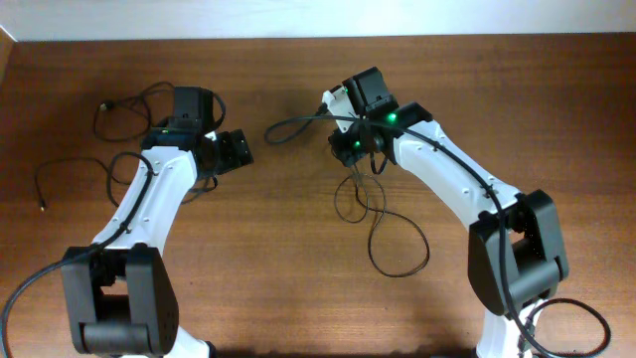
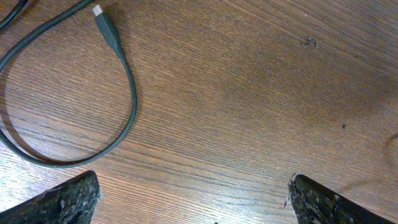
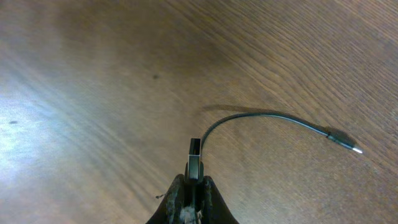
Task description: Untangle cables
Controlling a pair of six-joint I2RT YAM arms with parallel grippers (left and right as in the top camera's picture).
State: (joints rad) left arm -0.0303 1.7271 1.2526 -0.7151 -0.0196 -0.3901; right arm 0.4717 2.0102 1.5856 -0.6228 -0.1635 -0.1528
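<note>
Thin black cables lie on the wooden table. My right gripper point(image 3: 193, 185) point(image 1: 347, 149) is shut on a flat metal plug point(image 3: 194, 155). From that plug a cable point(image 3: 261, 115) arcs right to a small plug point(image 3: 344, 142) above the table. Overhead, one cable point(image 1: 290, 123) runs left from this gripper, and loops point(image 1: 370, 207) lie below it. My left gripper point(image 2: 193, 190) point(image 1: 239, 151) is open above bare wood with nothing between its fingers point(image 2: 62, 202). A looped cable point(image 2: 127, 112) with a plug point(image 2: 104, 25) lies ahead of it to the left.
More cables point(image 1: 121, 111) lie in loose loops at the table's far left, one strand point(image 1: 62, 171) ending near the left edge. Both white arms reach in from the near side. The table's back edge point(image 1: 318, 38) meets a pale wall.
</note>
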